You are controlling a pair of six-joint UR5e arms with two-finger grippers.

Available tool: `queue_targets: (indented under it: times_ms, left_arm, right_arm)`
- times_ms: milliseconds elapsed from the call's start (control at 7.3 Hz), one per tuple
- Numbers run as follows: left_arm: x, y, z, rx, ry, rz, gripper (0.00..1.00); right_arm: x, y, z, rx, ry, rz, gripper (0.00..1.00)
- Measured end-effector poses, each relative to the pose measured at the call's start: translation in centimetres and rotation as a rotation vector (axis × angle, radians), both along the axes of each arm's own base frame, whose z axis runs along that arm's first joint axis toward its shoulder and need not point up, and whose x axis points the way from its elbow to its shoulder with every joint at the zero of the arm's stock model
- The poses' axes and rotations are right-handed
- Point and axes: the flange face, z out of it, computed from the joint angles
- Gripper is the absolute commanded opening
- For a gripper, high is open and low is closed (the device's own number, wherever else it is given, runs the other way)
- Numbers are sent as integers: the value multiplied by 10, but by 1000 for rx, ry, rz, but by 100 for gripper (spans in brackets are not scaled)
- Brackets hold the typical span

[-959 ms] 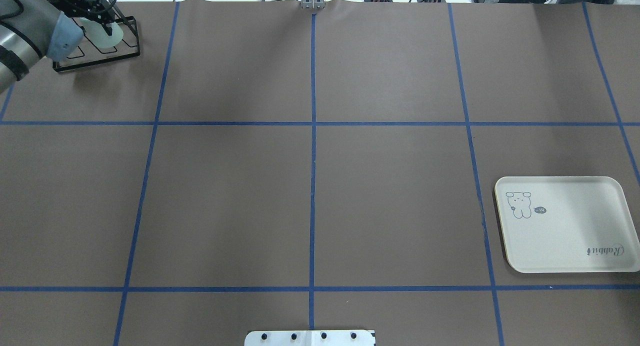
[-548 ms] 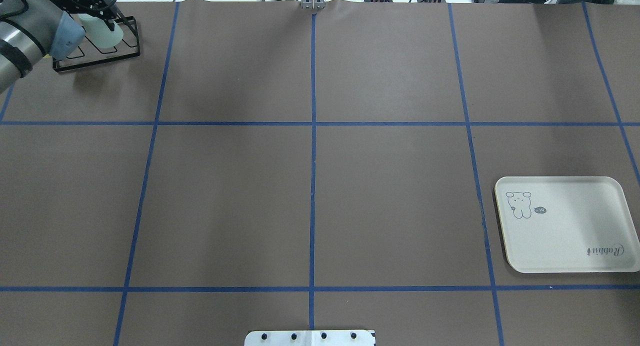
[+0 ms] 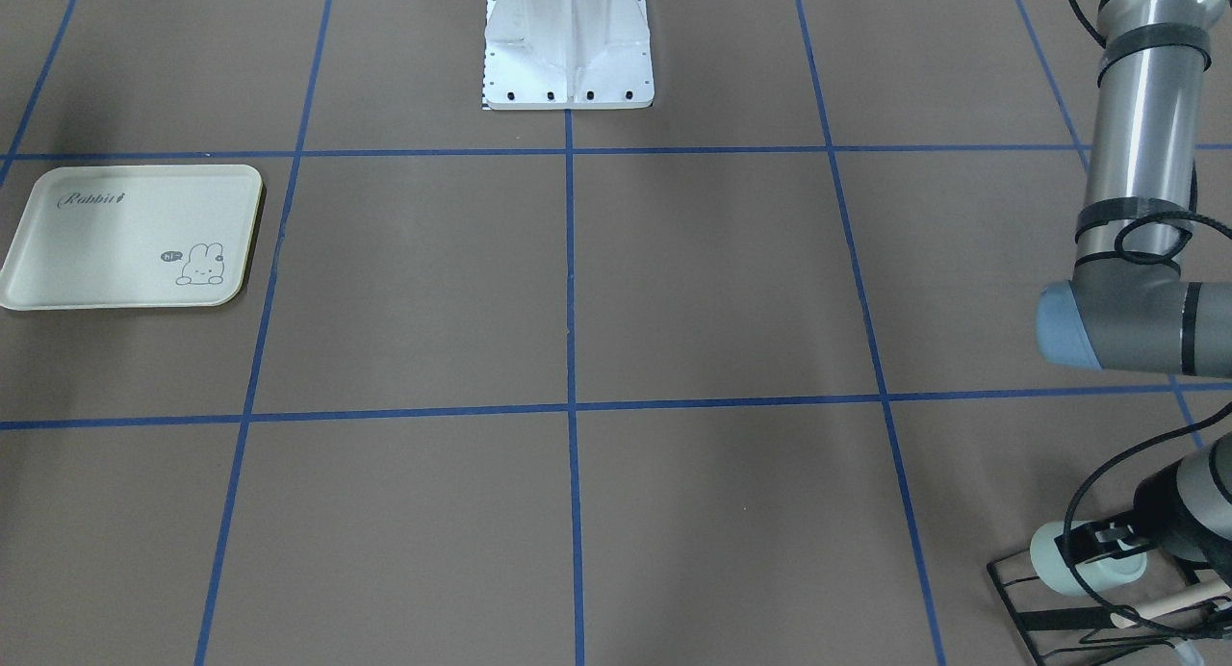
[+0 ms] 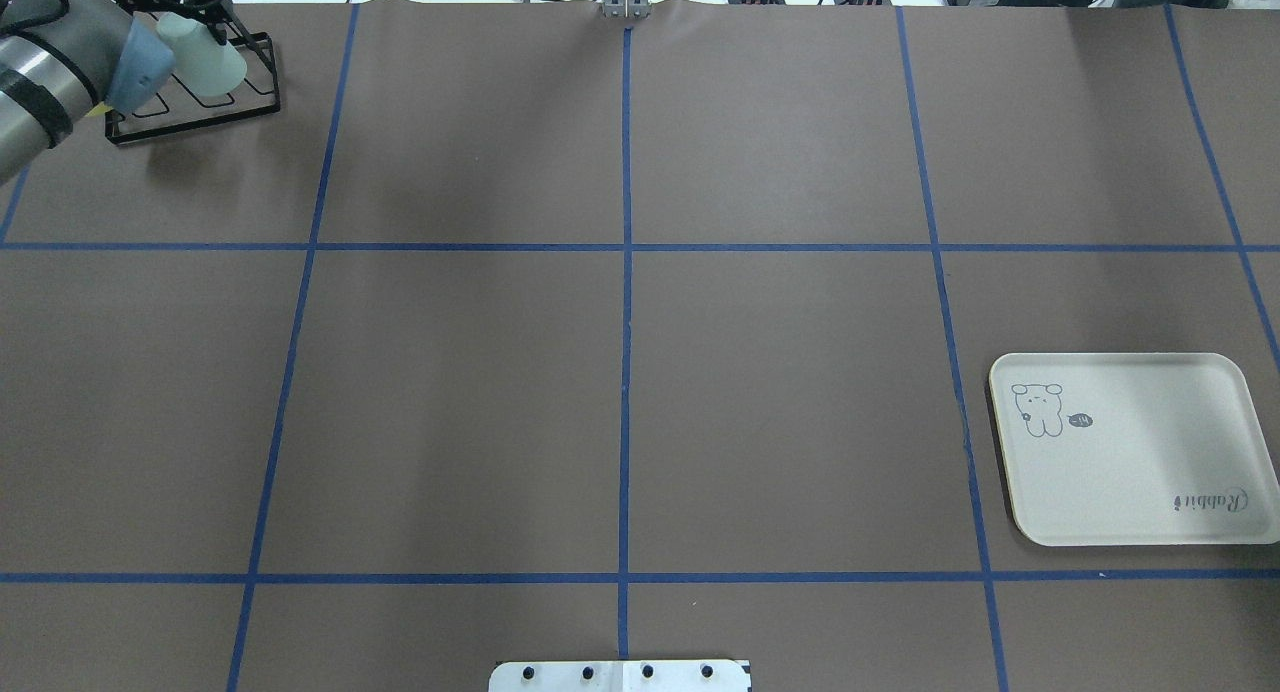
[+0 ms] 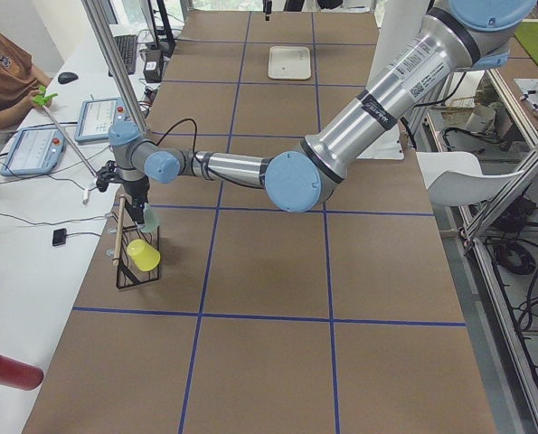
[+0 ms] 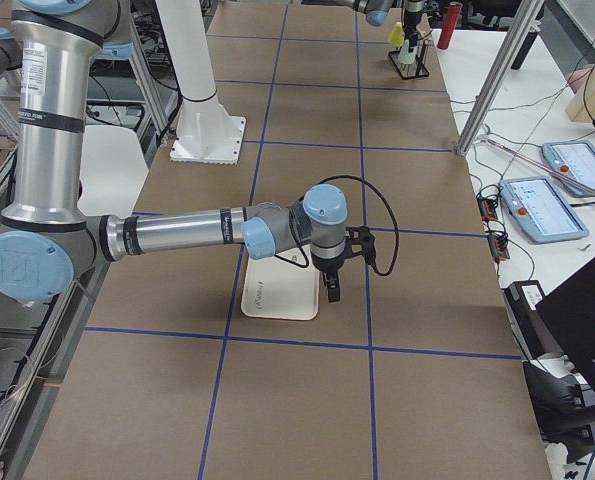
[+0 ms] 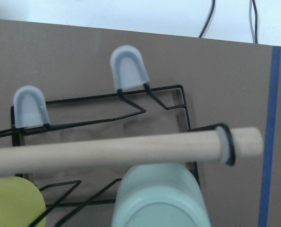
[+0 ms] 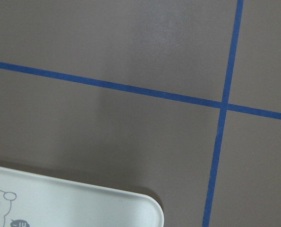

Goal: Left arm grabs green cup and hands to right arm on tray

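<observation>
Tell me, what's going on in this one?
The left arm has its fingers still open around the green cup, which lies on its side in the black wire rack at the table's far left corner. A yellow cup sits in the rack. The right arm hovers by the tray; no handover yet.

A black wire rack (image 4: pixel 195 122) sits far out at ten o'clock on the brown table (image 4: pixel 780 372). A yellow cup (image 5: pixel 144 255) lies in the rack. A wooden stick (image 7: pixel 107 153) runs across its top. Blue tape lines (image 4: pixel 626 372) cross the table. In the left side view a red tube (image 5: pixel 6 371) lies at eight o'clock.
</observation>
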Motion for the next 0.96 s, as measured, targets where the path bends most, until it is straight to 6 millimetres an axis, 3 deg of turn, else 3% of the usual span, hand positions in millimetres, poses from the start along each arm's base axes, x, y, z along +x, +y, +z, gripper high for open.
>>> queue_targets:
  times_ms: [959]
  left_arm:
    - [2,-3,-5,1,1,-9,87]
  right_arm:
    - [0,0,-1,5,0,-3,100]
